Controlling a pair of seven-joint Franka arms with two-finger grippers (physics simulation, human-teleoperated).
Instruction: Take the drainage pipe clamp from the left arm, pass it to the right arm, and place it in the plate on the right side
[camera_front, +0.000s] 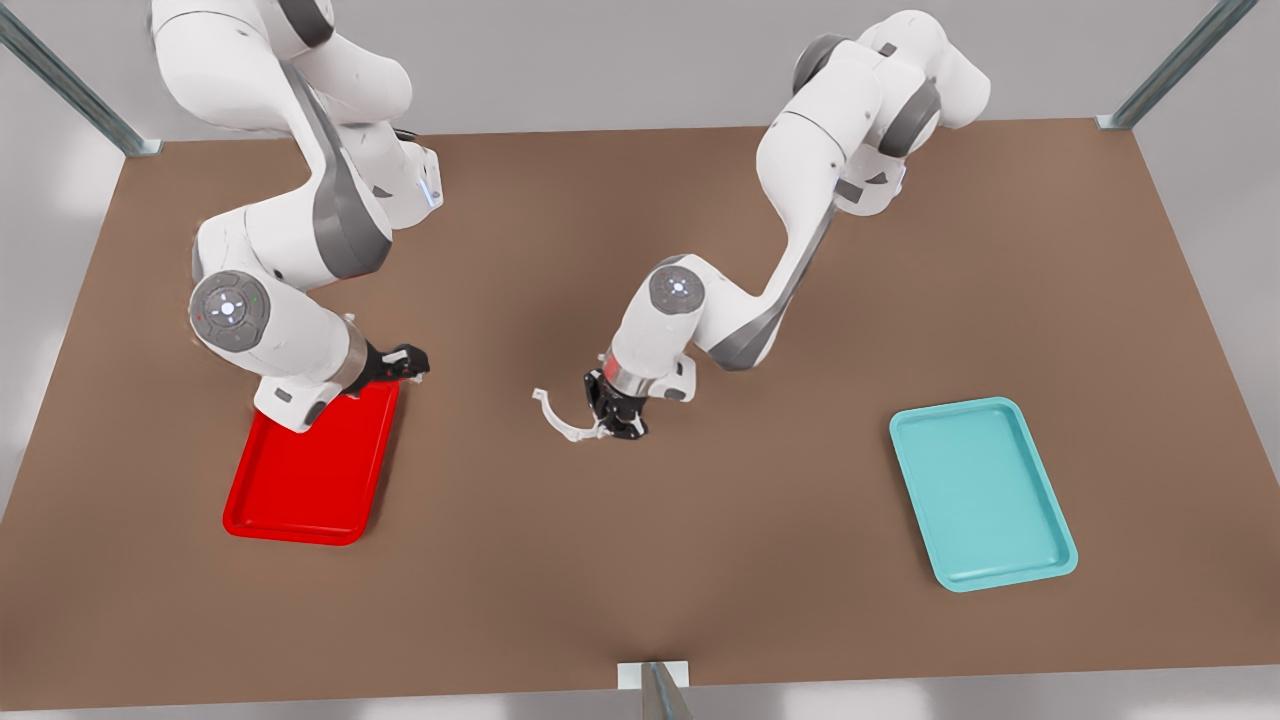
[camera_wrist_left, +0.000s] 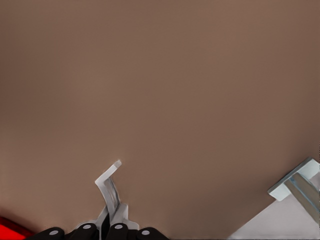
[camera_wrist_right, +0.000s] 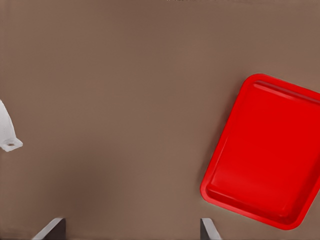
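The left gripper (camera_front: 612, 420), well apart from the red plate (camera_front: 300, 490), pinches one end of the clamp (camera_front: 560, 420) above the table (camera_front: 700, 560). The right gripper (camera_front: 405, 362) waits open at the plate's rim. Held by one tab, the clamp might twist or drop during handover.

front: high, looking down on table (camera_front: 640, 560) | wrists: close above it, probably | shared: red plate (camera_front: 310, 480)

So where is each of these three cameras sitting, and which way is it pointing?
Front view: high above, looking down on the table, both arms and both trays.
Left wrist view: on the left arm, facing the table; its end effector grips the white clamp.
Right wrist view: on the right arm, above the red tray.
Shared: the clamp and the red tray.
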